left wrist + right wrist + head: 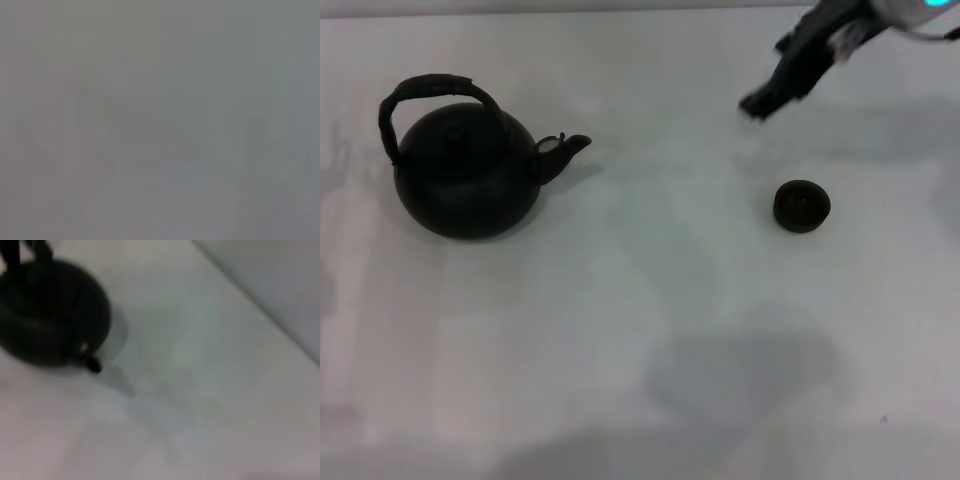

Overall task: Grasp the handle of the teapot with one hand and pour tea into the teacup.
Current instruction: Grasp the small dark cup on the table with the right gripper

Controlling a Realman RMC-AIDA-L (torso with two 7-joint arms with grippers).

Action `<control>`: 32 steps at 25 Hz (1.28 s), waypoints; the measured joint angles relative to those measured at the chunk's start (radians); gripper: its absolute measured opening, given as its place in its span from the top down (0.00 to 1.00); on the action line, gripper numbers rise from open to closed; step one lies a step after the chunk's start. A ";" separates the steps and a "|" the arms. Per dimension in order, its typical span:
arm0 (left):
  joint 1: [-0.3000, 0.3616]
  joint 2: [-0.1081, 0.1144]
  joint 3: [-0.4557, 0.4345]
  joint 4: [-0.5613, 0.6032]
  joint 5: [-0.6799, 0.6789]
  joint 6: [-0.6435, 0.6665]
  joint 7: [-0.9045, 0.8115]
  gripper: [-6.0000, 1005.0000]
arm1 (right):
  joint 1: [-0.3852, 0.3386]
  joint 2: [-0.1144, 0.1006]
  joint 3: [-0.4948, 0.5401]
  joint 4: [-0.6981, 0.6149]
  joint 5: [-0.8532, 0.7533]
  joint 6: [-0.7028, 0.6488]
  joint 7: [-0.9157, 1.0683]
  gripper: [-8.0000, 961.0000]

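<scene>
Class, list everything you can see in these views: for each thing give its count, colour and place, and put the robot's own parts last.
teapot: one, matte black, on the robot's left side of the table, spout pointing toward the teacup.
handle: one, dark, arched over the teapot's top, untouched.
teacup: one, dark brown-black, on the robot's right side, well apart from the teapot.
table: one, white, under both.
right hand: one, black, in the air beyond the teacup, holding nothing.
left hand: not in view.
</scene>
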 joint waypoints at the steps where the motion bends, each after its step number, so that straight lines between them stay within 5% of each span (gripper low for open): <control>1: 0.000 0.000 0.000 -0.001 0.000 0.000 0.000 0.17 | 0.004 0.003 -0.045 0.003 -0.011 -0.004 0.015 0.15; 13: 0.000 0.001 0.000 0.003 0.001 0.000 0.000 0.17 | 0.061 0.013 -0.297 0.161 -0.005 -0.098 0.100 0.15; 32: -0.013 0.001 0.000 0.001 0.000 0.000 0.000 0.17 | 0.153 0.014 -0.325 0.472 -0.004 -0.207 0.099 0.15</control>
